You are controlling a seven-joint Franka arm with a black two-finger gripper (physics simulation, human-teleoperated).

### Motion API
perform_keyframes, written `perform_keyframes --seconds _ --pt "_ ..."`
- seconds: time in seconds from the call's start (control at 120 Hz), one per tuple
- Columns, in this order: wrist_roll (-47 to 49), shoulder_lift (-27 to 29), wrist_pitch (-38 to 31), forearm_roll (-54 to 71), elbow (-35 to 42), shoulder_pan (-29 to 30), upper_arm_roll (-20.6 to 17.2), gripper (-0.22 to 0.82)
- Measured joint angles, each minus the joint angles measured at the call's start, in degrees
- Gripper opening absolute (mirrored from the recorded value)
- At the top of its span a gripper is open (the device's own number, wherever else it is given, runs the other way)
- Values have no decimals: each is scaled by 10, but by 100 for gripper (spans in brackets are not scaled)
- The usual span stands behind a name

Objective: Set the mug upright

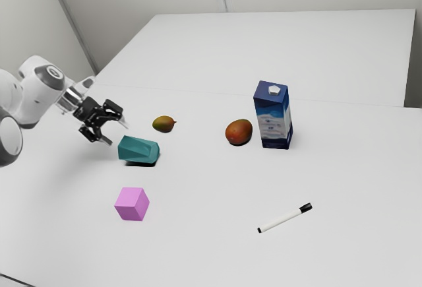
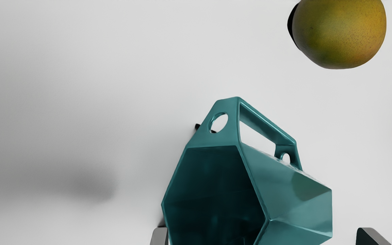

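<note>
Mug (image 2: 298,200), faceted glossy teal, hexagonal mouth, angular handle

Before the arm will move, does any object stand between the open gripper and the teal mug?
Nothing visible stands between the gripper and the mug, which lies on its side. The green-yellow mango rests apart from it, toward the handle's side.

On the white table (image 1: 204,254), a blue-and-white drink carton (image 1: 273,117) with a white cap is stood upright. Just beside it, toward the exterior view's left, a reddish mango (image 1: 239,132) is seen; farther that way, a smaller, greenish-yellow mango (image 1: 163,124) is placed. Nearer the exterior camera, a pink cube (image 1: 132,204) and a black-capped white marker (image 1: 280,221), laid flat, are set well apart.
</note>
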State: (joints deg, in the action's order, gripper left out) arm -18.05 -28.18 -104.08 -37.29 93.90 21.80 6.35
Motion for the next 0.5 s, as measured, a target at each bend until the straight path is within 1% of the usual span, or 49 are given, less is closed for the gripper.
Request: perform_keyframes --seconds 0.075,0.442,0.475,0.5 --pt "-6 -6 -5 -16 1 0 -1 60" --pt "-23 -25 -31 -69 9 -1 -31 60" --pt "-24 -26 -33 -73 12 -1 -33 59" --pt "-24 -25 -34 -75 13 -1 -33 55"
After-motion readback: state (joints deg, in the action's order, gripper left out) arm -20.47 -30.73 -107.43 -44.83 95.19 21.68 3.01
